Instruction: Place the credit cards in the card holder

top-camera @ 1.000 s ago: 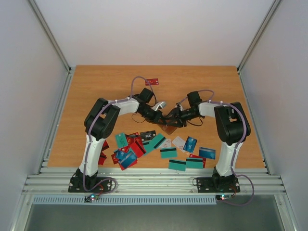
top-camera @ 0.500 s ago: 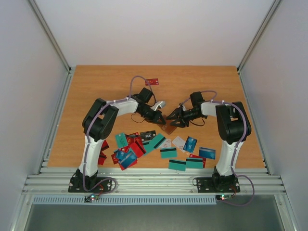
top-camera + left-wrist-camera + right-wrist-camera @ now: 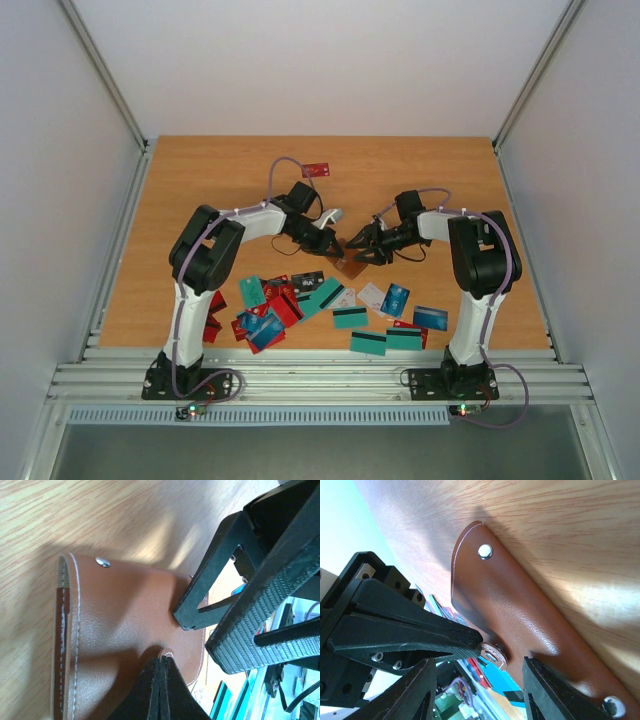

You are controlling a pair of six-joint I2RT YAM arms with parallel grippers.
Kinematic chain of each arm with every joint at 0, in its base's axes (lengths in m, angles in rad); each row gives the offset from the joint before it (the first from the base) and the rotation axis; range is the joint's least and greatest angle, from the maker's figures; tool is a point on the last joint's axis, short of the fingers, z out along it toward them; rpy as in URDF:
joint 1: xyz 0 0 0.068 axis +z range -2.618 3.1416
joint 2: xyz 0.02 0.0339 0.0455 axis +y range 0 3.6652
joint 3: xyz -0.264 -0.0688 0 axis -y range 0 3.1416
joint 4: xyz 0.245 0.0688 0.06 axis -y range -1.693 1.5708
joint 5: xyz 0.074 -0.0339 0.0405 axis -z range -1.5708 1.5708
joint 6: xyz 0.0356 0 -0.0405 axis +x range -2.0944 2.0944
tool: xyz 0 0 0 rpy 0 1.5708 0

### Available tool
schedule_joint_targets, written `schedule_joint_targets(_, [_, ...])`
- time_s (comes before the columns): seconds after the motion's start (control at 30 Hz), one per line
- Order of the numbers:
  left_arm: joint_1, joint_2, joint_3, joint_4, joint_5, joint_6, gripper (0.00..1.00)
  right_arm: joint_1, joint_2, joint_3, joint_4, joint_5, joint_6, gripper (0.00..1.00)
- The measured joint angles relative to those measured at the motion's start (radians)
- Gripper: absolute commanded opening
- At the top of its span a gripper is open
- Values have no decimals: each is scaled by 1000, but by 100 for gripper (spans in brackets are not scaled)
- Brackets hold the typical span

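Card holder (image 3: 115,615): brown, flap pinched tight at left gripper (image 3: 161,666) tips. Right gripper (image 3: 477,665): jaws apart, empty, facing it. Credit cards (image 3: 330,300): loose, behind both grippers. Risk: thin pinch slips, holder flops closed.

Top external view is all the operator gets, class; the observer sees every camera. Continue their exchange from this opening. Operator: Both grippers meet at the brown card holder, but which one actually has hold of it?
Observer: The left gripper does. In the left wrist view its jaws are shut on the edge of the card holder, pinching the leather flap.
Operator: And the right gripper?
Observer: The right gripper is open. In the right wrist view its fingers stand apart on either side of the holder's edge, and no pinch on the leather shows.
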Motion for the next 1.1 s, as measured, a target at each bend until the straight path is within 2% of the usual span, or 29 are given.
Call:
schedule_joint_targets(0.47, [2, 23, 7, 30, -10, -47, 0, -1, -6, 0, 9, -19, 1, 48])
schedule_joint_targets(1.0, [3, 42, 27, 50, -5, -55, 0, 10, -33, 0, 83, -101, 13, 32])
schedule_joint_targets(1.1, [3, 47, 35, 49, -4, -55, 0, 18, -33, 0, 84, -101, 13, 22])
